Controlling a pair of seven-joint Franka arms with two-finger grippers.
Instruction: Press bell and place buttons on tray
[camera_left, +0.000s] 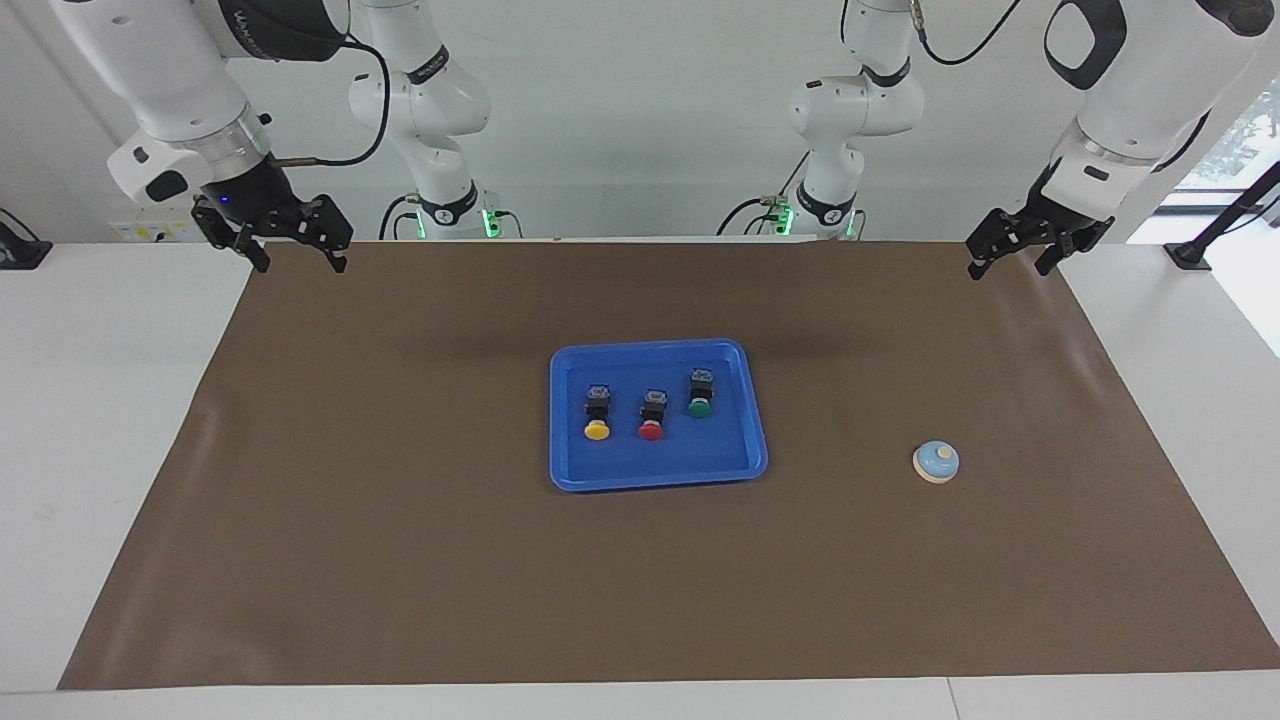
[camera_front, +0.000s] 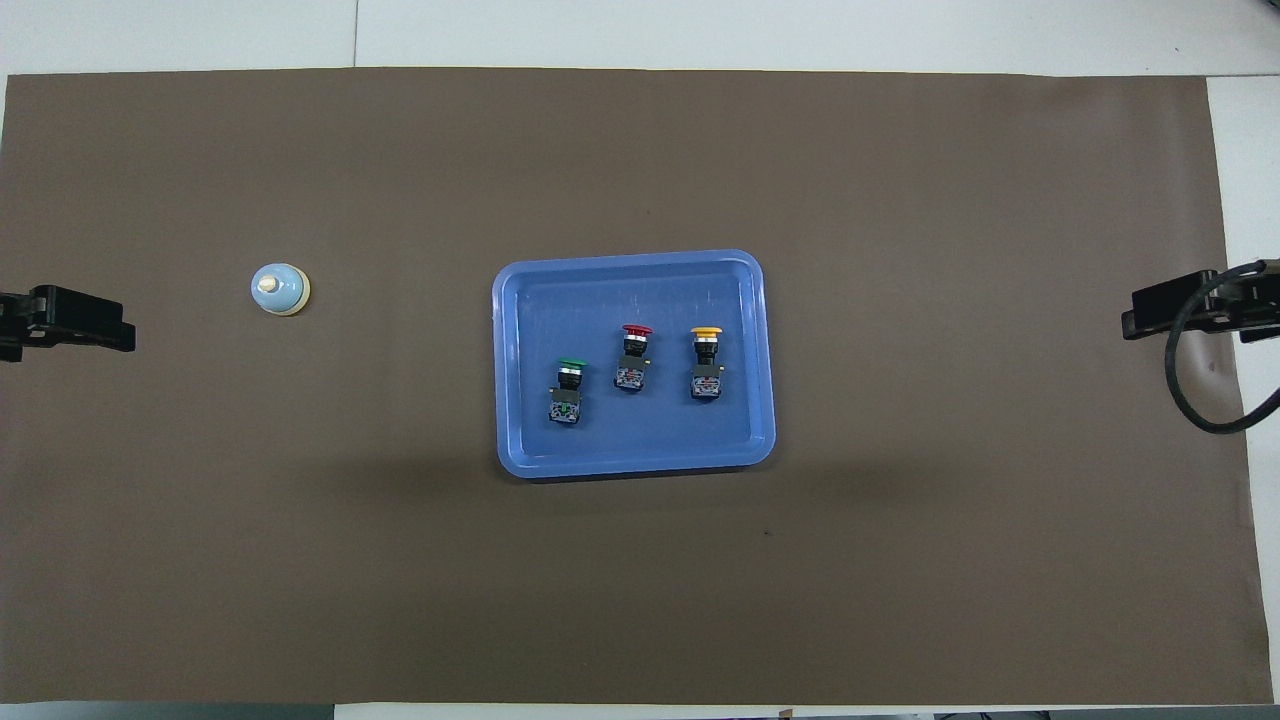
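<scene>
Lying in the tray (camera_left: 752, 440), buttons (camera_left: 651, 414) well apart from both empty, open hands (camera_left: 1011, 259).

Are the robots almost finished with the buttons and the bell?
All three buttons, green, red and yellow, already lie in the tray. The left gripper and right gripper hold nothing. The bell sits untouched; whether it was pressed doesn't show.
</scene>
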